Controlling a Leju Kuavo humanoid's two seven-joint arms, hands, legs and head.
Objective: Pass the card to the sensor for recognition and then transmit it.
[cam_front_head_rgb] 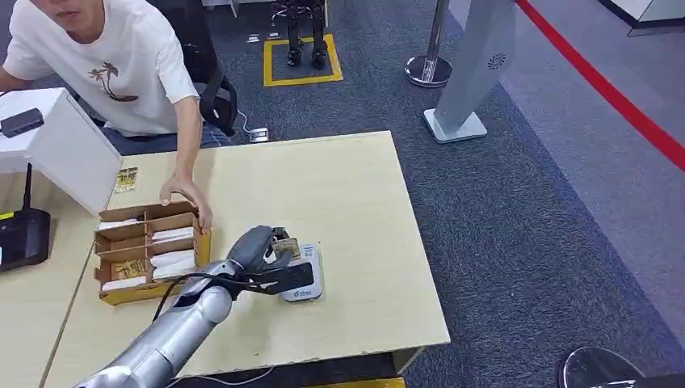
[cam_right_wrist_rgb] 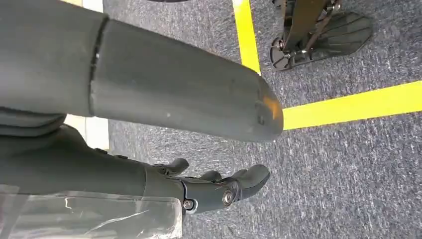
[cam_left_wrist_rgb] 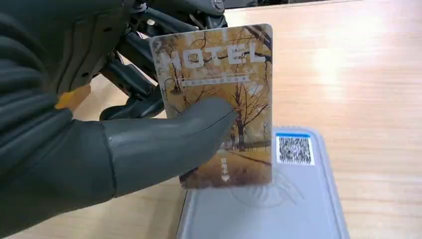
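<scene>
Left hand [cam_left_wrist_rgb: 99,149] pinches card [cam_left_wrist_rgb: 219,99], thumb on its face, just above sensor [cam_left_wrist_rgb: 278,209] | right hand [cam_right_wrist_rgb: 149,99] hangs by floor, fingers nearly straight, holding nothing | risk: your thin pinch could let the card slip; tilted, it may not read.
</scene>
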